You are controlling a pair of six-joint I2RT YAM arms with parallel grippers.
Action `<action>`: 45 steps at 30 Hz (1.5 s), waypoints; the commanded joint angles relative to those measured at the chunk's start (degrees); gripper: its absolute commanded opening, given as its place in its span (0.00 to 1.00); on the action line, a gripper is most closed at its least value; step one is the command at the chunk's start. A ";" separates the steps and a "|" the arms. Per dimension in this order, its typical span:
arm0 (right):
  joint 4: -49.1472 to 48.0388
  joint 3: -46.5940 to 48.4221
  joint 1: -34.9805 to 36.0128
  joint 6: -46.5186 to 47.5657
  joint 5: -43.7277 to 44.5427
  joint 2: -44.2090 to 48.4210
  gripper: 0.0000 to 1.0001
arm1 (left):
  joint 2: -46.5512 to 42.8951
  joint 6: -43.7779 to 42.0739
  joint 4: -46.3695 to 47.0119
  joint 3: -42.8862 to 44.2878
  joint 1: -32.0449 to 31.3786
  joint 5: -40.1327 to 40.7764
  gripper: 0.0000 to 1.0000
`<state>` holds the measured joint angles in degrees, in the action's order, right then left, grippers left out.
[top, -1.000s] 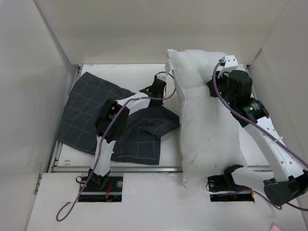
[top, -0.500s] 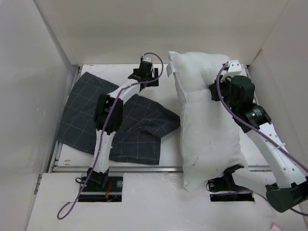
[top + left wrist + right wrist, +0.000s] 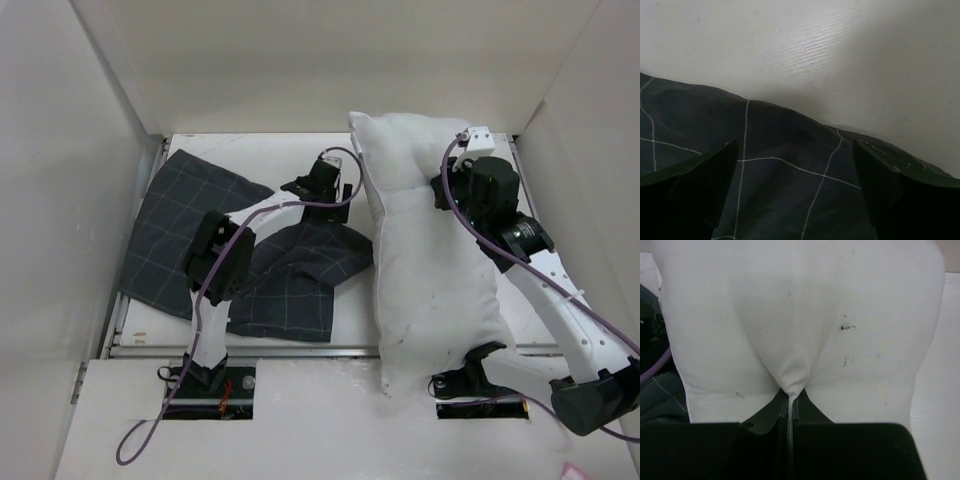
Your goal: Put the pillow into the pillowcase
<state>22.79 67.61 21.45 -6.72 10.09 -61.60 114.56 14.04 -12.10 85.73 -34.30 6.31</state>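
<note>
The big white pillow hangs lengthwise over the right of the table. My right gripper is shut on a pinch of its fabric near the far end. The right wrist view shows the pillow drawn into a fold between my shut right gripper. The dark grid-lined pillowcase lies crumpled on the left. My left gripper hovers over its far right edge. In the left wrist view my left gripper stands wide open above the pillowcase, holding nothing.
White walls box in the table on the left, back and right. A metal rail runs along the near edge. Purple cables trail from both arms.
My left gripper has gone from shut to wide open. The left arm swung toward the back wall, then came back over the pillowcase edge. The right gripper kept its pinch on the pillow.
</note>
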 commanded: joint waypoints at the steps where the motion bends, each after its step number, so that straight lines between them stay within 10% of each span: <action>1: -3.80 0.33 -0.01 -0.57 0.37 0.52 0.00 | 1.97 1.43 -1.78 0.82 1.17 2.75 0.97; 11: -4.33 -0.73 -0.01 -0.57 2.22 1.05 0.00 | 8.92 3.89 -4.95 4.61 0.12 5.38 0.84; 20: -5.11 -0.73 -0.01 -0.05 3.98 1.57 0.00 | 18.05 5.12 -7.05 17.51 1.60 9.15 0.00; 26: -6.35 -1.78 -0.53 3.99 4.50 1.05 0.00 | 25.70 5.12 -7.77 37.63 7.31 10.30 0.00; 37: -9.25 0.14 -0.53 6.91 6.34 -12.56 0.00 | 17.30 4.85 -1.17 34.60 13.46 12.66 0.76; 45: -11.36 2.70 -3.70 2.15 5.98 -21.71 0.00 | -2.57 4.95 0.67 14.31 15.50 15.24 1.00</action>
<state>14.44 67.13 18.28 -3.38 13.34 -83.66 121.32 18.96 -14.44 102.63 -18.96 20.14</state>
